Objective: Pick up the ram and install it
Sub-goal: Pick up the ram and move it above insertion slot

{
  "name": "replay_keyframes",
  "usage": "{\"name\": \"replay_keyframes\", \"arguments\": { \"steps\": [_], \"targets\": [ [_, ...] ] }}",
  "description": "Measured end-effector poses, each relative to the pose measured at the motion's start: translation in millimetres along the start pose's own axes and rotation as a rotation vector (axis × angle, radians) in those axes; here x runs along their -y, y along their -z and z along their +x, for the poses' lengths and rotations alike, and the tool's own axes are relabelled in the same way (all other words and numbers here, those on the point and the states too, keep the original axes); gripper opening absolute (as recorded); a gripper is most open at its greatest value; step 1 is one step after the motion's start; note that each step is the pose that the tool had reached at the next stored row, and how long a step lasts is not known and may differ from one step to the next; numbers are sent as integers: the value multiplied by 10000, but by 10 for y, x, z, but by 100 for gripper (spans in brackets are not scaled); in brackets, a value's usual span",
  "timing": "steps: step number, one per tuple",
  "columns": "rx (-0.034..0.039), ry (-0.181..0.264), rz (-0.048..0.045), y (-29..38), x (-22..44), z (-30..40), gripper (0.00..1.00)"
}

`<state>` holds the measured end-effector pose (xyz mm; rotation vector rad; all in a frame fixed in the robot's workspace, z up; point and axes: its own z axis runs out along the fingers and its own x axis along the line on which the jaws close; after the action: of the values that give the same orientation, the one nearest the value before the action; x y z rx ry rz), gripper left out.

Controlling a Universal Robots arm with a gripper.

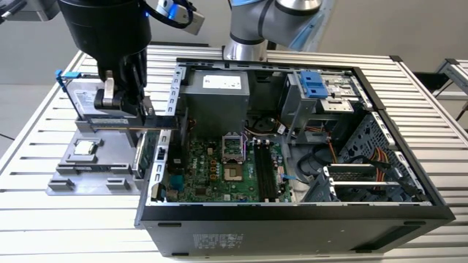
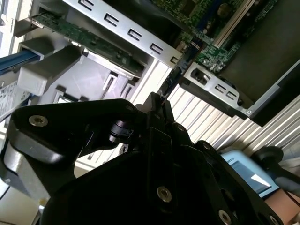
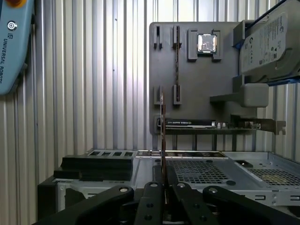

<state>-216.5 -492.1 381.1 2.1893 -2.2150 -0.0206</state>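
My gripper (image 1: 120, 104) is shut on the ram (image 1: 157, 123), a long thin stick with a yellowish edge. It holds the stick level above the grey holder tray (image 1: 87, 175), just outside the open computer case's wall on the exterior view's left. In the first wrist view the ram (image 3: 162, 131) runs edge-on out from between the fingertips of the gripper (image 3: 162, 180), over the case edge toward the tray. The second wrist view shows the gripper (image 2: 159, 105) with the ram (image 2: 180, 68) reaching toward the case. The long black memory slots (image 1: 263, 170) lie on the motherboard inside the case.
The open case (image 1: 292, 211) stands on a slatted metal table. The tray carries a silver drive with a blue frame (image 1: 91, 101), a small square chip (image 1: 86, 147), a second thin stick (image 3: 176, 61) and an expansion card (image 3: 187, 123). A blue pendant (image 3: 11, 42) lies nearby.
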Motion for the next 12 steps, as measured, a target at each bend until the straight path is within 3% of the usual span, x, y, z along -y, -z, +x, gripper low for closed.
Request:
{"name": "replay_keyframes", "arguments": {
  "steps": [12],
  "targets": [
    [0, 0, -4, 3, 120, -1, 0]
  ]
}}
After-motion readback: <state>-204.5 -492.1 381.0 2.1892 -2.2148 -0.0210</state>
